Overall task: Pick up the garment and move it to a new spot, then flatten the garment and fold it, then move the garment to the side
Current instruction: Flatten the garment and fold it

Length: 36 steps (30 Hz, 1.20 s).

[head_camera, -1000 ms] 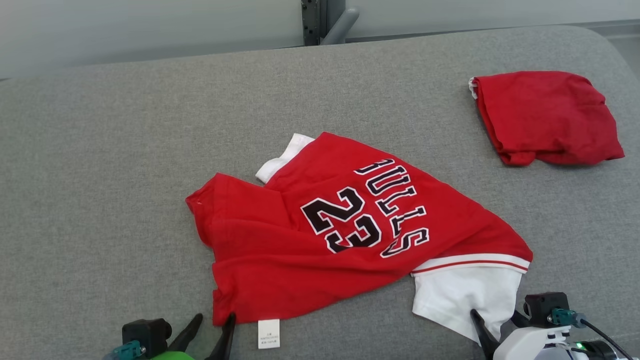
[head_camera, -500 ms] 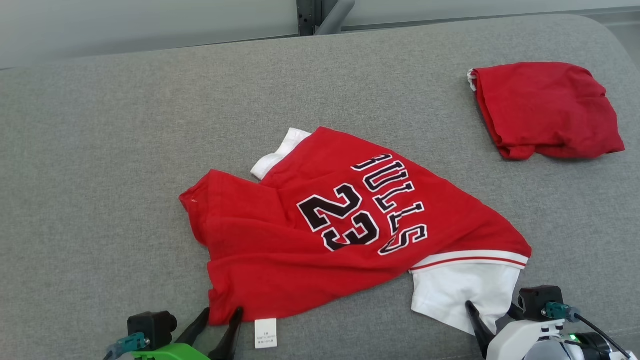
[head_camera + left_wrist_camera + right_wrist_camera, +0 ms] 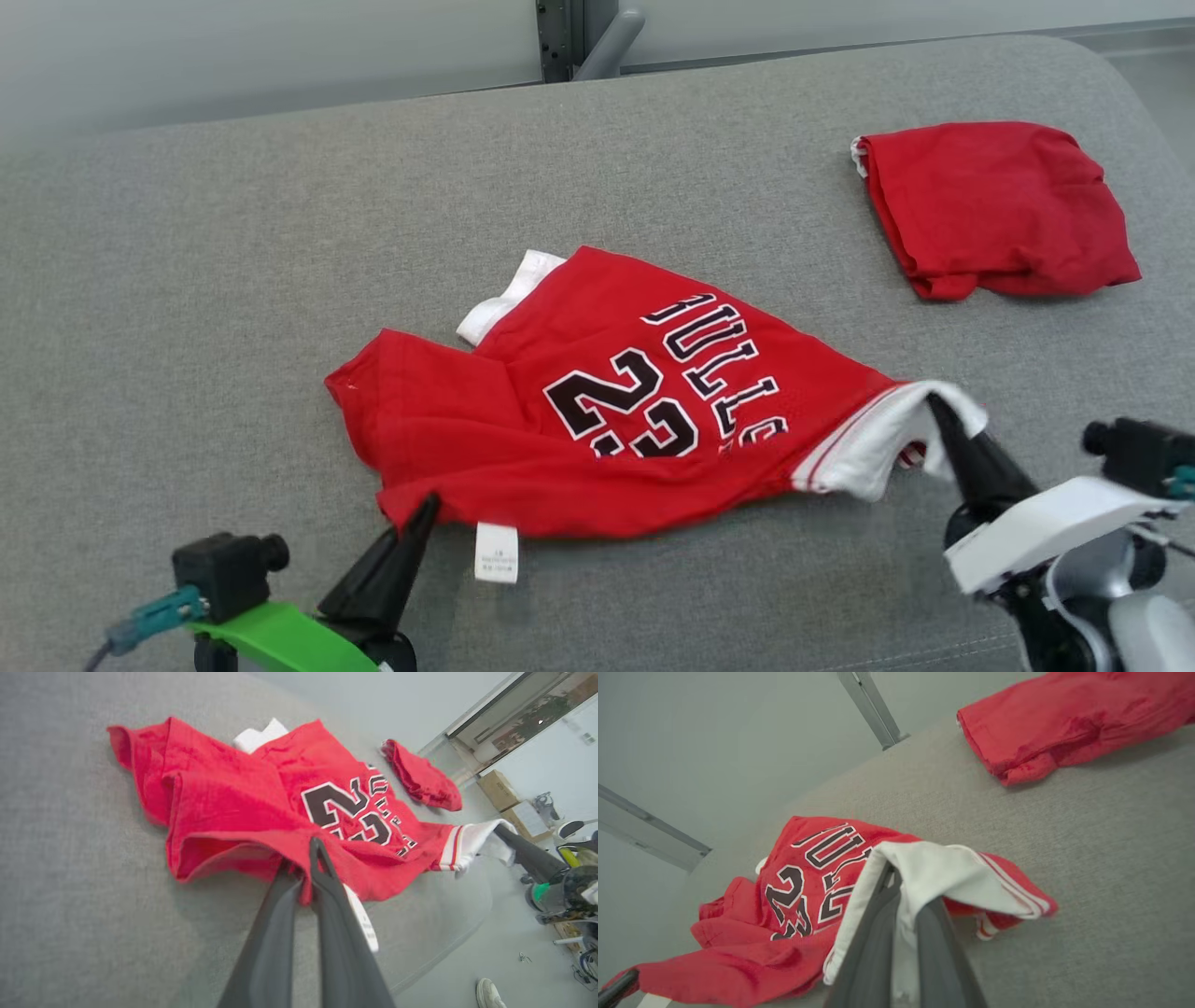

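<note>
The garment [image 3: 607, 411] is a red jersey with black "BULLS 23" lettering and white sleeves, rumpled on the grey cushion [image 3: 233, 280]. My left gripper [image 3: 425, 509] is shut on its near red hem, beside a white care label [image 3: 496, 553]. In the left wrist view the left gripper [image 3: 306, 868] pinches that red hem [image 3: 243, 840] and lifts it. My right gripper [image 3: 938, 411] is shut on the white sleeve [image 3: 878, 439], raised off the cushion. In the right wrist view the white sleeve [image 3: 943, 872] drapes over the right gripper [image 3: 896, 877].
A second red garment [image 3: 990, 210], folded, lies at the far right of the cushion. A grey metal post [image 3: 574, 37] stands behind the cushion's back edge. In the left wrist view, boxes [image 3: 507, 795] and a person's shoe [image 3: 490, 994] are on the floor beyond the cushion.
Both grippers have gone from open to shut on the garment. The right one has lifted the white sleeve up and inward; the left has raised the red hem. The camera has shifted a little.
</note>
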Tool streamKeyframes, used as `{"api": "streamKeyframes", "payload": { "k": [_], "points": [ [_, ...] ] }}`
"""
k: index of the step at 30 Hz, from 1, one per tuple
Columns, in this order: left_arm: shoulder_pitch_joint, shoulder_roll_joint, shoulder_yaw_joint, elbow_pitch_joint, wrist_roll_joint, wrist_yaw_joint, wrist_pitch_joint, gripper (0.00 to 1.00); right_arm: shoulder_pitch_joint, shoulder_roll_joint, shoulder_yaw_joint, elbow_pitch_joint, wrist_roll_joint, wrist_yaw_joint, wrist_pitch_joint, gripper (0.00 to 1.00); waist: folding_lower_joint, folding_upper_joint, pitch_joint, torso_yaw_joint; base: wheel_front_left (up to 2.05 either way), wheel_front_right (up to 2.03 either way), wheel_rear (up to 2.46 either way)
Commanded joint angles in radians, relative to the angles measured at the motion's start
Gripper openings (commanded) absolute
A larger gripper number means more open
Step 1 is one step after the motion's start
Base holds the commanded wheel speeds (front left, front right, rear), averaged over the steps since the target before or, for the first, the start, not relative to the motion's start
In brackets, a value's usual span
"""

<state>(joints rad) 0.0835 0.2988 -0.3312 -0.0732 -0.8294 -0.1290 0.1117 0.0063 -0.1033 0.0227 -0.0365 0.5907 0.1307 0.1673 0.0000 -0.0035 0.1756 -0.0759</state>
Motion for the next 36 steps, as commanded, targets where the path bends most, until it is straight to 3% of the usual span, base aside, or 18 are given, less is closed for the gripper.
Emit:
{"api": "streamKeyframes", "payload": {
  "k": [1, 7, 13, 18, 23, 26, 30, 33, 36],
  "points": [
    [0.001, 0.017, 0.008, -0.048, -0.022, -0.003, 0.001, 0.00, -0.010, -0.012, -0.023, -0.034, 0.019, 0.000, 0.004, 0.00, 0.0000, 0.0035, -0.006, 0.000, 0.00, 0.00, 0.00],
    [-0.075, 0.103, 0.102, -0.394, -0.110, 0.011, 0.067, 0.00, -0.100, -0.048, -0.143, -0.283, 0.156, 0.000, 0.079, 0.00, 0.0000, 0.0035, 0.012, 0.018, 0.00, 0.00, 0.00],
    [-0.339, 0.177, 0.213, -0.470, -0.195, 0.067, 0.187, 0.00, -0.351, -0.057, -0.202, -0.352, 0.206, 0.000, 0.176, 0.00, 0.0000, 0.0035, 0.094, 0.049, 0.00, 0.00, 0.00],
    [-0.714, 0.218, 0.220, -0.272, -0.191, 0.103, 0.292, 0.00, -0.714, -0.029, -0.226, -0.180, 0.113, 0.000, 0.255, 0.00, 0.0000, 0.0035, 0.215, 0.081, 0.00, 0.00, 0.00],
    [-1.096, 0.168, 0.158, 0.068, -0.084, 0.099, 0.264, 0.00, -1.122, 0.009, -0.211, 0.096, -0.079, 0.000, 0.230, 0.00, 0.0000, 0.0035, 0.356, 0.109, 0.00, 0.00, 0.00],
    [-1.281, 0.128, 0.132, 0.268, 0.010, 0.085, 0.157, 0.00, -1.324, 0.035, -0.200, 0.246, -0.170, 0.000, 0.127, 0.00, 0.0000, 0.0035, 0.401, 0.109, 0.00, 0.00, 0.00],
    [-1.486, 0.083, 0.141, 0.468, 0.133, 0.083, -0.096, 0.00, -1.530, 0.047, -0.206, 0.393, -0.238, -0.001, -0.055, 0.00, 0.0000, 0.0035, 0.441, 0.101, 0.00, 0.00, 0.00],
    [-1.576, 0.055, 0.128, 0.577, 0.187, 0.056, -0.272, 0.00, -1.595, 0.050, -0.180, 0.486, -0.261, -0.001, -0.160, 0.00, 0.0000, 0.0035, 0.460, 0.090, 0.00, 0.00, 0.00],
    [-1.607, 0.047, 0.120, 0.651, 0.223, 0.031, -0.357, 0.00, -1.597, 0.051, -0.117, 0.551, -0.231, -0.001, -0.213, 0.00, 0.0000, 0.0035, 0.473, 0.079, 0.00, 0.00, 0.00]
  ]
}}
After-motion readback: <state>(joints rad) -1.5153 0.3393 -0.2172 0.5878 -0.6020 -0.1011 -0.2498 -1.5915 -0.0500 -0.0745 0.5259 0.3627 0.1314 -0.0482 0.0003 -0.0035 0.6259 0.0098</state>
